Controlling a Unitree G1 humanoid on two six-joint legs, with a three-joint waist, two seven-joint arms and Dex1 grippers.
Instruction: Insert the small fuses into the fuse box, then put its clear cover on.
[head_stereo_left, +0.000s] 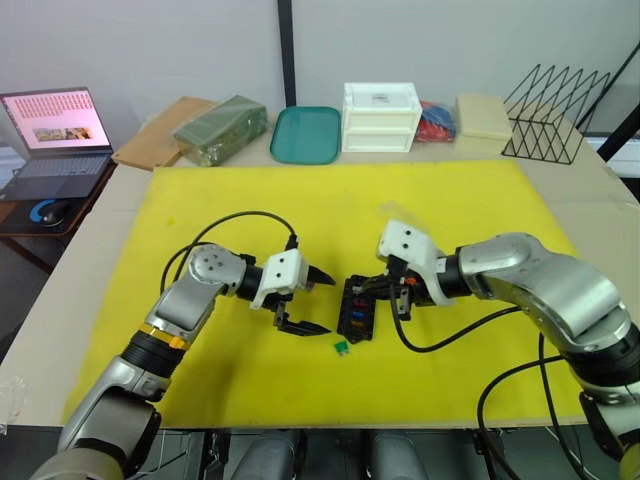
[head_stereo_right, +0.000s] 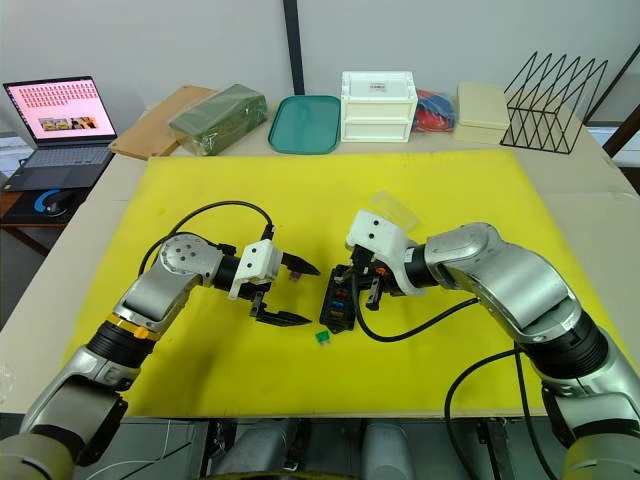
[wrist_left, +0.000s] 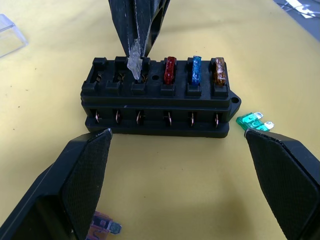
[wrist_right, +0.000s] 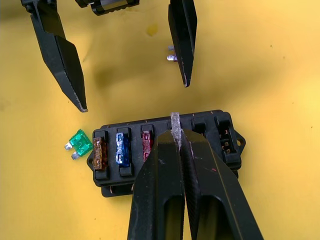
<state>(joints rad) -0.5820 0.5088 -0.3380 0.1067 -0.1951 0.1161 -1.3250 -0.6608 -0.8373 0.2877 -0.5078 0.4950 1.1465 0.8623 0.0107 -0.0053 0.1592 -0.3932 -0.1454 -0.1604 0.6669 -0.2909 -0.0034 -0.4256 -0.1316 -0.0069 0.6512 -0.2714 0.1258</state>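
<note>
A yellow mat (head_stereo_left: 440, 200) covers a pale table (head_stereo_left: 590, 170) set against a grey wall. Along the table's far edge stand a white drawer unit (head_stereo_left: 381, 117), a teal tray (head_stereo_left: 306, 134), a green bundle (head_stereo_left: 220, 128), a flat cardboard piece (head_stereo_left: 160, 132), a cream box (head_stereo_left: 484, 116), a red and blue bag (head_stereo_left: 436, 120) and a black wire rack (head_stereo_left: 552, 111). An open laptop (head_stereo_left: 55, 140) and a mouse (head_stereo_left: 52, 211) sit on a side desk at the robot's left.

The fuse box (wrist_left: 159, 102), one black block, lies near the middle of the mat between the two grippers. Three fuses sit in a row of its slots: red (wrist_left: 170, 69), blue (wrist_left: 195, 70) and brownish yellow (wrist_left: 219, 71). A fourth, the grey fuse (wrist_right: 175, 129), is pinched between the closed fingers of the right gripper (wrist_right: 180, 141), its lower end at a slot beside the red one. A green fuse (wrist_right: 79, 143) lies loose on the mat just beside the box's end, and a purple fuse (wrist_left: 104, 224) lies on the mat under the left gripper.

The left gripper (head_stereo_right: 292, 293) hovers just beside the box, fingers spread wide and empty. One clear cover (head_stereo_right: 394, 210) rests on the mat beyond the right gripper, apart from the box.
</note>
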